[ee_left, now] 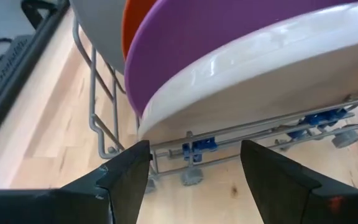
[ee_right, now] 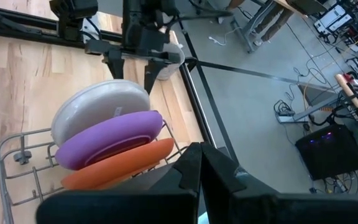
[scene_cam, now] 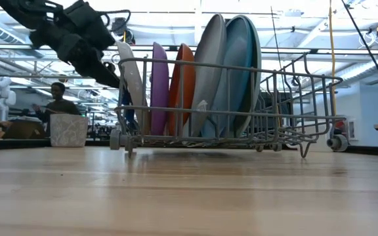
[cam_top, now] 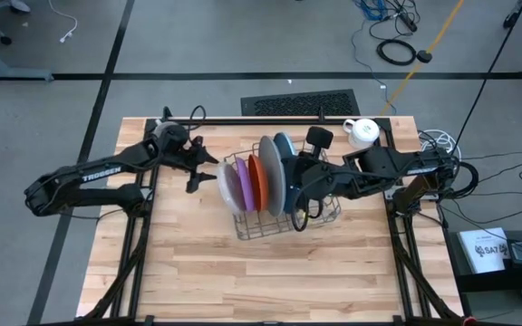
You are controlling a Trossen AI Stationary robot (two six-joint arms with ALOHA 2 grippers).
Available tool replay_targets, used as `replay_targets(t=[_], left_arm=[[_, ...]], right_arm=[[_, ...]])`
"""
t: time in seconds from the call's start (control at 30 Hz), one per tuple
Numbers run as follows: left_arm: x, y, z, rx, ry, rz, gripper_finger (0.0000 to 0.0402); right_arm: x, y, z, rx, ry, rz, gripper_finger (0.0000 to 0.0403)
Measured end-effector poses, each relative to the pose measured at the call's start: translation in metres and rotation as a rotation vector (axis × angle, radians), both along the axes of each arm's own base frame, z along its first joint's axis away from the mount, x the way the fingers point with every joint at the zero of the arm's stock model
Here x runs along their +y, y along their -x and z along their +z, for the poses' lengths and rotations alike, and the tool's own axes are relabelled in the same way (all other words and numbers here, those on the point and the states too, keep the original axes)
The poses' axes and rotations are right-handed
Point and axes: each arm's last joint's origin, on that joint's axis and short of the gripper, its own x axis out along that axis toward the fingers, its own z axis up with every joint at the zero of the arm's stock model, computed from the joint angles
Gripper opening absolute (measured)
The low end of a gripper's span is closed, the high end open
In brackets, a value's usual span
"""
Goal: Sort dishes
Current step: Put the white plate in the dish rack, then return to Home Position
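At least six plates (cam_top: 259, 181) upright in rack (cam_top: 320, 220) — left tool (cam_top: 195, 170) apart beside whitish plate (cam_top: 227, 187); right tool (cam_top: 298, 220) together over rack.

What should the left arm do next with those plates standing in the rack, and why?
Probably ease the left end effector back from the whitish plate, toward the cup. It is open, empty and just short of that plate, which already stands outermost in the wire rack, beside the purple plate. The right end effector is shut, over the rack.
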Motion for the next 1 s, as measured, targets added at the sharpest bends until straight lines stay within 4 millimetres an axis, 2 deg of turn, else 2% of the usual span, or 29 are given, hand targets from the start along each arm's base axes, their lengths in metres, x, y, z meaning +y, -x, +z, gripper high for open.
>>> replay_targets(t=[0.17, 0.43, 0.6, 0.77, 0.9, 1.0], left_arm=[[-0.008, 0.007, 0.01, -0.022, -0.049, 0.025, 0.0252], [-0.019, 0.02, 0.023, -0.057, -0.019, 0.112, 0.0252], [-0.029, 0.032, 0.037, -0.146, -0.013, 0.146, 0.024], [-0.042, 0.052, 0.061, -0.346, -0.057, 0.144, 0.0195], [-0.057, 0.074, 0.083, -0.513, -0.098, 0.12, 0.0137], [-0.067, 0.09, 0.092, -0.606, -0.105, 0.087, 0.0086]], right_arm=[[0.0, 0.0, 0.0, -0.006, -0.01, -0.007, 0.0], [0.0, 0.002, -0.002, 0.017, -0.011, -0.009, 0.0], [0.009, 0.006, 0.001, 0.019, 0.017, 0.031, 0.0], [0.016, 0.024, 0.012, -0.027, 0.045, 0.016, 0.0], [0.02, 0.043, 0.019, -0.072, 0.055, -0.011, 0.0], [0.022, 0.057, 0.015, -0.099, 0.061, -0.031, 0.0]])
